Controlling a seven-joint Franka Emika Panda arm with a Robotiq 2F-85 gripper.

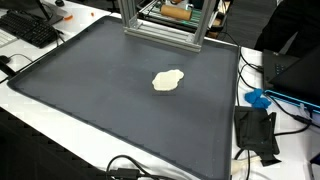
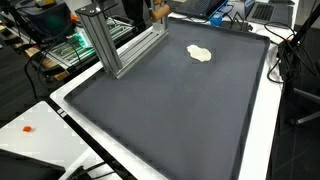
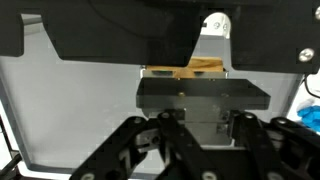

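Lab bench: dark mat (image 1: 80,90) lying over a white tabletop (image 1: 30,125), one loose item showing on it.

Item: cream lump (image 1: 168,80), lying flat on the mat just right of frame centre in an exterior view. The same cream lump (image 2: 199,53) is sitting toward the upper right in an exterior view, and is showing small at the upper right of the wrist view. Aluminium frame (image 1: 160,25) is standing at top centre, well apart from the lump. Keyboard (image 1: 30,28) is lying at upper left. Blue object (image 1: 258,98) is resting off the mat at the right edge. Gripper (image 3: 200,150) is showing along the bottom of the wrist view, facing a dark block (image 3: 200,95) topped by a tan piece (image 3: 200,68). Only its linkages are showing, so the finger spread cannot be told.
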